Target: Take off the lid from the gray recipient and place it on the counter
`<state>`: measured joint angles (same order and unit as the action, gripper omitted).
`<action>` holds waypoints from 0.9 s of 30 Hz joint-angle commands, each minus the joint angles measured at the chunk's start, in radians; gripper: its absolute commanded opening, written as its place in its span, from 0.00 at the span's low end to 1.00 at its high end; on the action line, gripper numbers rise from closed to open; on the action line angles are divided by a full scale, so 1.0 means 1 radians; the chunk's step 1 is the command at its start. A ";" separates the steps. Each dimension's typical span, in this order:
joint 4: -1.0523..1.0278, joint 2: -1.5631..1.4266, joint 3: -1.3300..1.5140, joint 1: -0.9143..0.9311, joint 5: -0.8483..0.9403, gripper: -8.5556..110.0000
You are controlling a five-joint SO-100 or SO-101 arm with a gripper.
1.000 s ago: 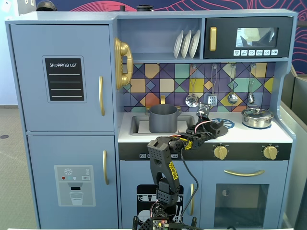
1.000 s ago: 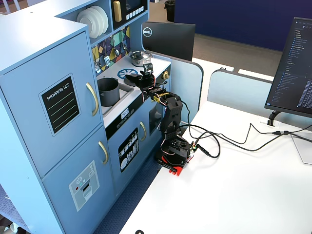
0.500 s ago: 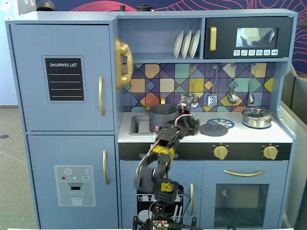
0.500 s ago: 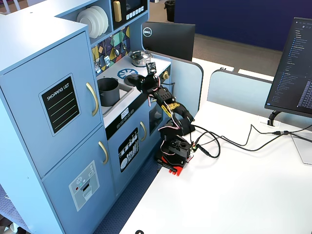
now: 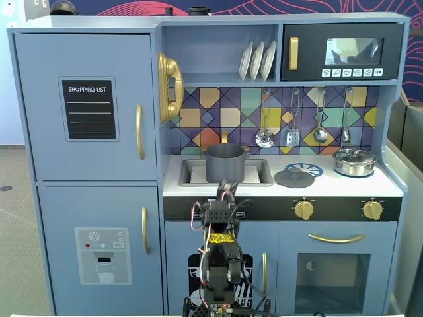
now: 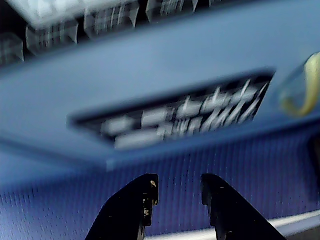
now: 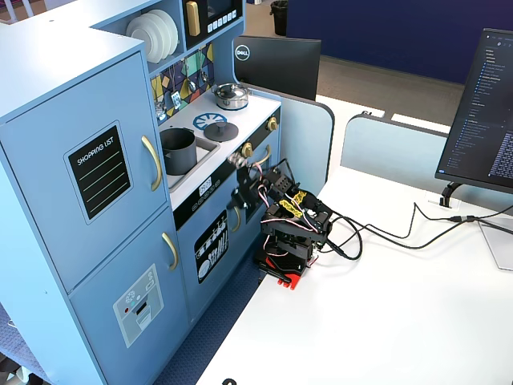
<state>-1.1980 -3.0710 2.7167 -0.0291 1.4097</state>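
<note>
The dark gray pot [image 5: 225,163] stands in the recessed sink with its top open; it also shows in the other fixed view [image 7: 178,150]. The flat gray lid [image 5: 294,177] with its small knob lies on the white counter [image 5: 330,187], partly over the blue burner print, to the right of the sink; it also shows in the other fixed view [image 7: 215,132]. My gripper [image 6: 180,187] is open and empty, its black fingers apart. It is low in front of the kitchen's black control strip [image 5: 227,190], below the counter's edge. The wrist view is blurred and shows neither pot nor lid.
A shiny silver pot [image 5: 355,162] with its lid stands at the counter's right end. Gold knobs [image 5: 304,209] sit on the front strip. Utensils [image 5: 264,137] hang on the tiled wall. The arm's base [image 7: 284,261] and cables lie on the white desk; monitors stand at the right.
</note>
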 commanded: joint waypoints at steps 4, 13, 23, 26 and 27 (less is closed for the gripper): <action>-0.075 -0.061 0.216 -0.083 0.098 0.07; -0.273 -0.106 0.285 -0.028 0.224 0.08; -0.331 -0.107 0.285 0.051 0.103 0.11; -0.331 -0.107 0.285 0.057 0.103 0.11; -0.331 -0.107 0.285 0.057 0.103 0.11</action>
<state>-1.3622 -3.1845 2.9867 0.0153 1.5463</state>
